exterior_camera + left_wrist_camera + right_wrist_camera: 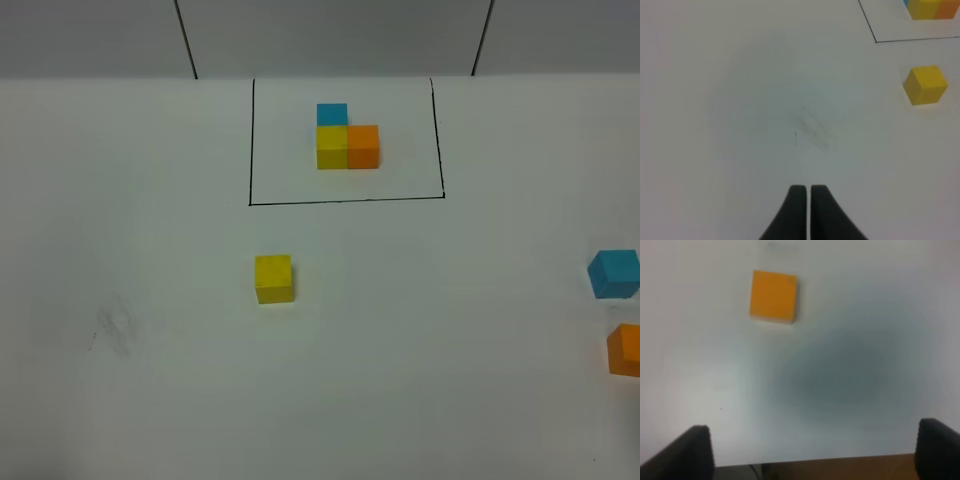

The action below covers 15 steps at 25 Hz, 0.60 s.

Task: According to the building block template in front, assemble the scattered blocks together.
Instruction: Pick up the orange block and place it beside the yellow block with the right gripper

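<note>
Three loose cubes lie far apart, and both my hands are empty.
My left gripper is pinched closed with nothing in it. My right gripper is spread wide. The template sits inside its black frame. The yellow cube lies in front of it. The blue cube and orange cube lie far off to the right. The orange one is not between my right fingers, so dropping now could bump it away. The high view cuts it off, and my right view is blurry.
</note>
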### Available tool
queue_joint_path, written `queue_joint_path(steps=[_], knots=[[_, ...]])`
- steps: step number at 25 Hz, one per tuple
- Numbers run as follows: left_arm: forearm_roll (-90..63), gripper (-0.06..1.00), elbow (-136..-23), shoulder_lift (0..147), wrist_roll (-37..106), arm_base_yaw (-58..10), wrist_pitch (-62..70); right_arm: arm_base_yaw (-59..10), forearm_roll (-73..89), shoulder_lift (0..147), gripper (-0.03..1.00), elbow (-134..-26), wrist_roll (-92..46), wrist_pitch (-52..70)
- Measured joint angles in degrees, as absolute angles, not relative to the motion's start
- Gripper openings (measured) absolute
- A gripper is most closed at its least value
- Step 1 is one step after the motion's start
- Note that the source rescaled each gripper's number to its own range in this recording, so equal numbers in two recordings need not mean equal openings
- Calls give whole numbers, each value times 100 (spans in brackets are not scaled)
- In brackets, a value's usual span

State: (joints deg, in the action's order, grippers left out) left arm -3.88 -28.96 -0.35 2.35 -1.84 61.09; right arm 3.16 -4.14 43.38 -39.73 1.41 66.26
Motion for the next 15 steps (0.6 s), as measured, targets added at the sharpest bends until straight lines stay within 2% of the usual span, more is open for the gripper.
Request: queue_joint_path(steps=[15], knots=[[-388,0,-2896,-35,235,-184,6109,316,-33,5480,92,-3412,462,5127]])
